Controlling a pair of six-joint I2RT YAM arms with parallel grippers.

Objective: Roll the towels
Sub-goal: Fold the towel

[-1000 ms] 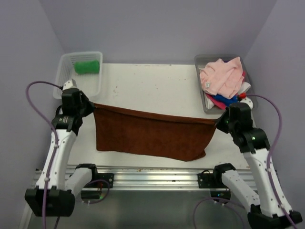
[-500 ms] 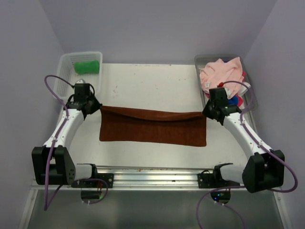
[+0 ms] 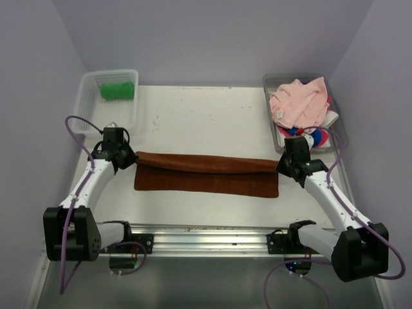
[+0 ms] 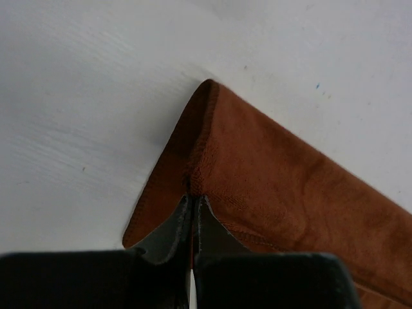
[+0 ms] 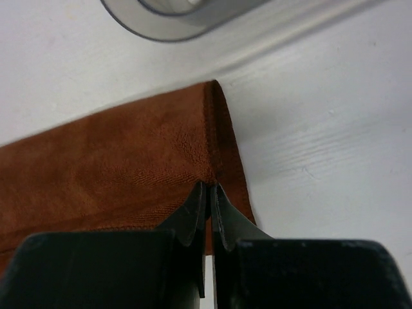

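A rust brown towel [image 3: 206,175] lies across the table, folded lengthwise into a long strip. My left gripper [image 3: 133,159] is shut on its far left corner, seen pinched in the left wrist view [image 4: 193,196]. My right gripper [image 3: 280,165] is shut on its far right corner, seen pinched in the right wrist view [image 5: 209,187]. A bright green towel [image 3: 117,90] lies in the white mesh basket [image 3: 87,103] at the back left. A pale pink towel [image 3: 299,102] lies on top of blue, magenta and white towels in the grey tray [image 3: 273,125] at the back right.
The grey tray's rounded corner [image 5: 174,19] shows just beyond the towel's right end. The metal rail [image 3: 206,235] with both arm bases runs along the near edge. Lilac walls close in the back and both sides.
Both grippers carried the towel's upper edge down and toward the near side, folding the hanging towel into a narrow strip on the table. Both stay shut on the corners.
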